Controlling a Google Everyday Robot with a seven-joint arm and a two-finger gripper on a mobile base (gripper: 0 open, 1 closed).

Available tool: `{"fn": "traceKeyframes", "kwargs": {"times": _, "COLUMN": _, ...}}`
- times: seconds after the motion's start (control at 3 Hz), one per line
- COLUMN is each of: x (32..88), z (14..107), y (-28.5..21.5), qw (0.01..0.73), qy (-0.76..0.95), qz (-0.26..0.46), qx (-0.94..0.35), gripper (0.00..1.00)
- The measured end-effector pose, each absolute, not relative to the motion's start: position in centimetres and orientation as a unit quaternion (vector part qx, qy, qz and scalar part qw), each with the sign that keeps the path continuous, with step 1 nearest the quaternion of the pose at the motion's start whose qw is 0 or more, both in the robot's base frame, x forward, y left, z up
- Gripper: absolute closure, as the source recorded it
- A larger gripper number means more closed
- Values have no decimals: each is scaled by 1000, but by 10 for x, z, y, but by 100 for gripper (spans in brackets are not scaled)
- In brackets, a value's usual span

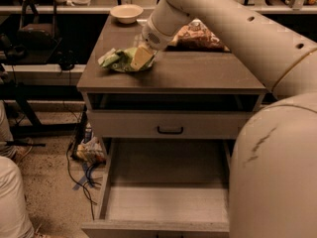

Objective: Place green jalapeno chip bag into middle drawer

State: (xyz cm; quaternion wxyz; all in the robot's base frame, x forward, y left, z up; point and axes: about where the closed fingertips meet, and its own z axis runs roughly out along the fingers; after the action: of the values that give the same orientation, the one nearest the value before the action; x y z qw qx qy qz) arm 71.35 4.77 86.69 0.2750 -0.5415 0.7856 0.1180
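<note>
Arm stretched forward, end effector point(141, 58) angled down at left.

Single view, no second camera. It sits high in front of the cabinet point(198, 76) and is tilted down at it, close in. The open middle drawer point(163, 202) fills the frame below the cabinet top. The arm point(237, 24) crosses from the right, large and near the lens. The gripper point(142, 58) is over the cabinet top's left side, at the green jalapeno chip bag point(115, 59).

Cream arm point(233, 26), dark holes point(249, 19), scuffed shell point(277, 182), tan tool point(141, 58) over cabinet top point(198, 76)
</note>
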Motion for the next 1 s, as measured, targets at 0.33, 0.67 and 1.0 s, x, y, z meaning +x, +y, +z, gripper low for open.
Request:
{"fn": "traceKeyframes", "kwargs": {"times": 0.33, "x": 716, "z": 868, "y": 47, "qw": 288, "qy": 783, "qz": 142, "qx": -532, "gripper": 72}}
{"fn": "traceKeyframes", "kwargs": {"times": 0.67, "x": 703, "z": 884, "y": 36, "qw": 325, "qy": 773, "qz": 179, "qx": -514, "gripper": 95}}
{"fn": "traceKeyframes", "kwargs": {"times": 1.0, "x": 666, "z": 912, "y": -12, "qw": 377, "qy": 777, "qz": 207, "qx": -460, "gripper": 100}}
